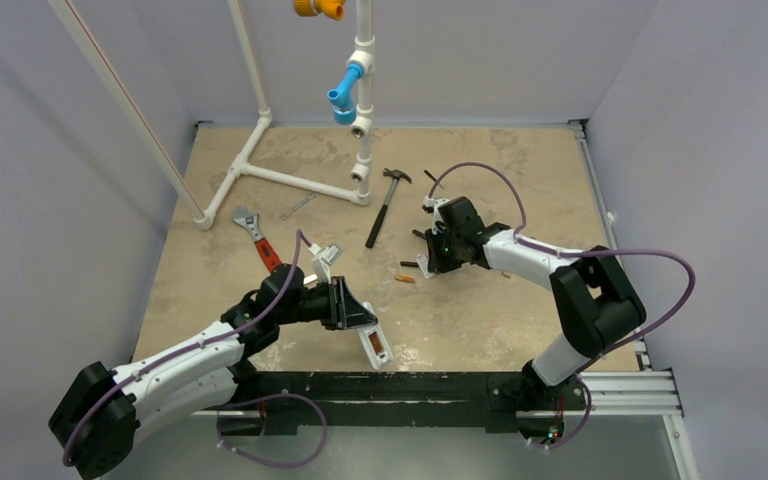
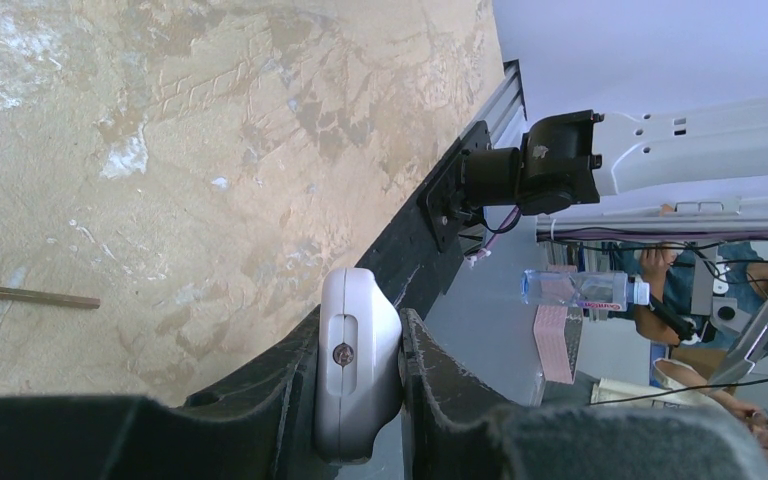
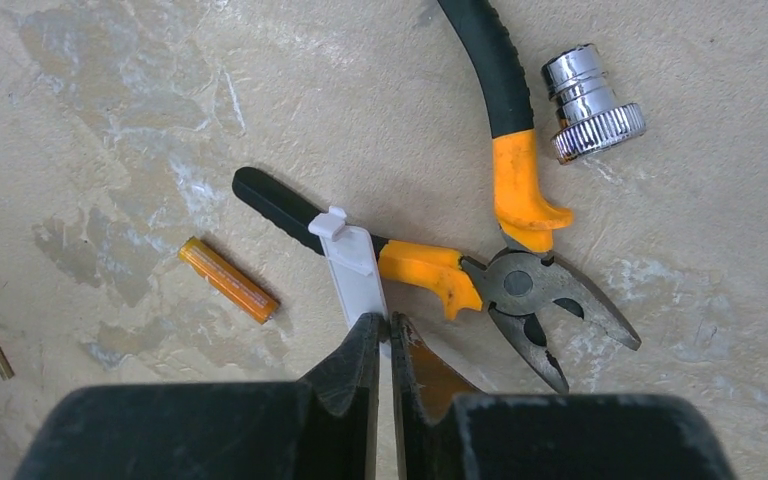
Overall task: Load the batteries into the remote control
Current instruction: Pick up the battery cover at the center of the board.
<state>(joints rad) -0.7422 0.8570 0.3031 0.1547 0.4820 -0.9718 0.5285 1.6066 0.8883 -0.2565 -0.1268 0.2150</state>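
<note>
My left gripper [image 1: 352,312] is shut on the white remote control [image 1: 376,342] and holds it near the table's front edge. Its recess faces up and something orange sits in it. In the left wrist view the remote's end [image 2: 355,360] is clamped between the fingers. One loose orange battery [image 1: 405,278] lies on the table, also in the right wrist view [image 3: 228,279]. My right gripper [image 3: 388,325] is shut on a thin flat white cover piece [image 3: 355,262], just right of that battery and over the pliers.
Orange-handled pliers [image 3: 505,275] lie under the cover piece, and a silvery metal piece [image 3: 592,90] lies beyond them. A hammer [image 1: 385,205], a red-handled wrench [image 1: 258,240] and a white pipe frame [image 1: 290,180] lie further back. A thin rod [image 2: 30,295] lies on the table.
</note>
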